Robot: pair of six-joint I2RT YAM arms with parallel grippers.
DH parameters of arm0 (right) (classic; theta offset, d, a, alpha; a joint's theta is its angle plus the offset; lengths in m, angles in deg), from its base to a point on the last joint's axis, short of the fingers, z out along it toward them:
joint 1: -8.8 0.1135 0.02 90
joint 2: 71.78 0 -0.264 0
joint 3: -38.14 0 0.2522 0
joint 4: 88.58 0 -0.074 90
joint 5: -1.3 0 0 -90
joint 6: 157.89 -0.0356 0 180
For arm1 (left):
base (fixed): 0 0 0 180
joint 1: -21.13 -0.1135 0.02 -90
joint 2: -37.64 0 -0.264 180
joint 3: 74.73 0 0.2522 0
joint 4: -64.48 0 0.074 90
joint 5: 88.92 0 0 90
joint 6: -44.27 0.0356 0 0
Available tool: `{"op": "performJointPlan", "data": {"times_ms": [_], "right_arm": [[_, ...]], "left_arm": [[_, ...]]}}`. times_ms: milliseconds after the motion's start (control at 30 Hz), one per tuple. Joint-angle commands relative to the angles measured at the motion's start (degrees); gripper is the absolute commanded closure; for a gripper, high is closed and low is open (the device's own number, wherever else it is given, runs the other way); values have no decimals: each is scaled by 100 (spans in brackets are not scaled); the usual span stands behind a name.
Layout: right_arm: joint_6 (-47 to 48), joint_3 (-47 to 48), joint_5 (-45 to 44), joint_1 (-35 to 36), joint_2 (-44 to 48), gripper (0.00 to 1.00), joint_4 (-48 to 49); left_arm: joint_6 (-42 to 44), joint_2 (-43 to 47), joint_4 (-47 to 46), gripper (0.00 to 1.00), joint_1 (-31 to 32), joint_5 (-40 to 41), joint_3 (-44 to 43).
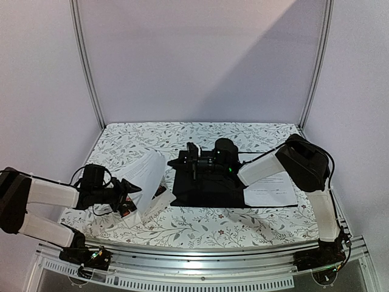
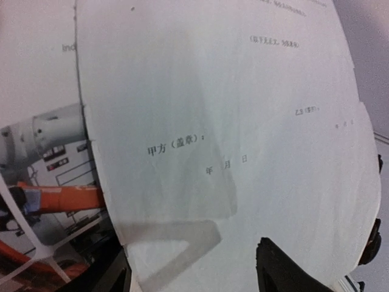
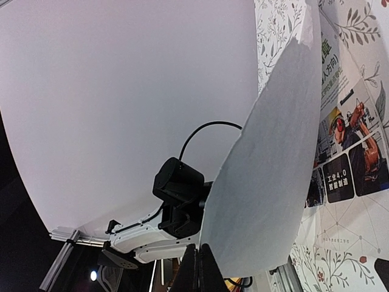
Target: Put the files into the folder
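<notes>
Tabletop (image 1: 182, 226) covered with a leaf-print cloth; both arms reach in from the near edge.

Folder (image 1: 203, 190): lies open and flat at the middle of the tabletop, black inside facing up. The left half is bare black. One white printed sheet (image 1: 270, 190) lies flat at its right side; a thin dark edge shows along that sheet's near and far sides, so it seems to rest on the folder's right half, but I cannot be sure.

Other files are outside the folder, left of it:
- White sheet (image 1: 146, 175) with black print, raised off the cloth and bowed, standing on a slant between the left arm and the folder's left edge. The left wrist view is nearly filled by it (image 2: 231, 121); the right wrist view shows its curved blank back (image 3: 267, 170).
- Colour brochure sheet (image 1: 160, 194) lies flat on the cloth beneath the raised sheet, partly covered by it. Orange machinery photos show on it (image 2: 42, 188).

Left pincer (image 1: 127, 193): released, fingers wide apart, pushed in at the raised sheet's lower edge. The sheet is not clamped in it.

Right pincer (image 1: 181, 162): clenched, fingers together (image 3: 200, 264), over the folder's far left corner. Whether it pinches the raised sheet's edge I cannot tell.
</notes>
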Motion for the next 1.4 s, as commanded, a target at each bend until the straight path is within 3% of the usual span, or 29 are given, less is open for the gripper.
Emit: {"op": "performJointPlan", "data": {"times_ms": [0,167,300,567,833,1000,1100,1233,1367], "right_arm": [[-105,-250,-61,-25,-108,100,313],[-127,-464,-93,-24,-38,100,373],[20,-705,-93,-45,78,100,139],[557,-1184,-220,-144,409,100,-382],[714,-1218,-138,-140,449,100,-569],[847,-1235,-128,-146,516,100,-800],[997,-1238,-107,-140,545,100,-1004],[1662,-1090,-85,-148,646,99,-2051],[3322,-457,-250,-182,803,85,-4025]], "left_arm": [[-855,-332,-1396,29,210,-49,527],[-1197,-521,-2573,32,215,123,771],[-1083,-457,-2850,38,210,305,674],[-144,131,-1654,46,216,928,169],[335,-805,-1095,50,259,869,-385],[862,-906,-620,62,263,1228,-745],[1289,-954,-479,79,260,1381,-972],[1808,-1203,-429,100,262,1256,-1285],[2292,-1202,-332,100,260,1022,-1551]]}}
